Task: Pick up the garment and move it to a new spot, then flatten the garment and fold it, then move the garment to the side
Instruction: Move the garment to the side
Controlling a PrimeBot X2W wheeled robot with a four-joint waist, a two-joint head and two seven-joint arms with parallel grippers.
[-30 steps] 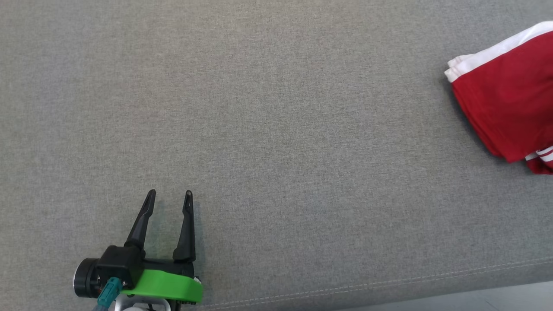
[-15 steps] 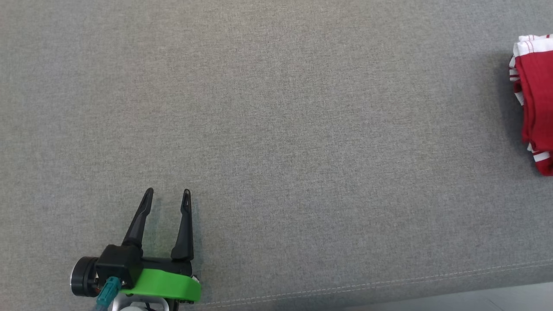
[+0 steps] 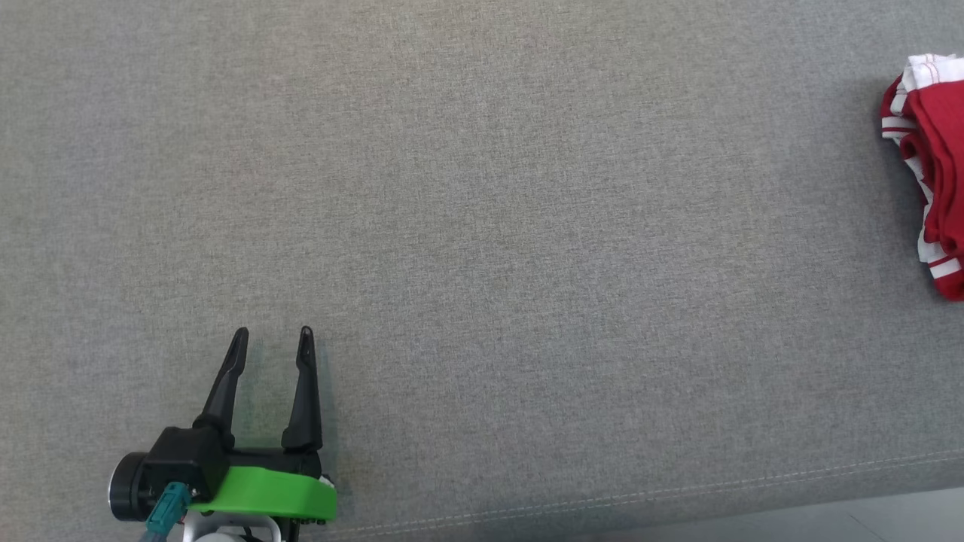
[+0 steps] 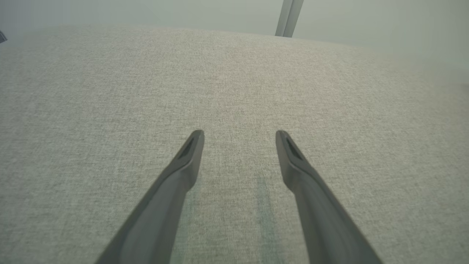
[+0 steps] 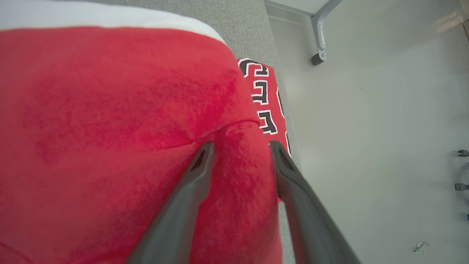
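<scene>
The garment (image 3: 938,173), red with white trim, lies folded at the far right edge of the grey surface in the head view. The right wrist view looks down on the same red garment (image 5: 110,128), with black-and-white lettering on a fold near the surface's edge. My right gripper (image 5: 241,145) is open just over the red fabric, fingers apart, the cloth lying under and between them. My left gripper (image 3: 273,331) rests open at the lower left, far from the garment. In the left wrist view the left gripper (image 4: 240,132) has only grey cloth between its fingers.
The grey upholstered surface (image 3: 482,226) has a stitched front seam (image 3: 678,493), with pale floor (image 3: 828,519) beyond it. The right wrist view has the surface's side edge, bare floor (image 5: 366,128) and a metal leg (image 5: 320,33). A metal post (image 4: 289,16) stands beyond the far edge.
The garment went further right, still folded. My right gripper has opened. My left gripper has drifted slightly left and down, still open.
</scene>
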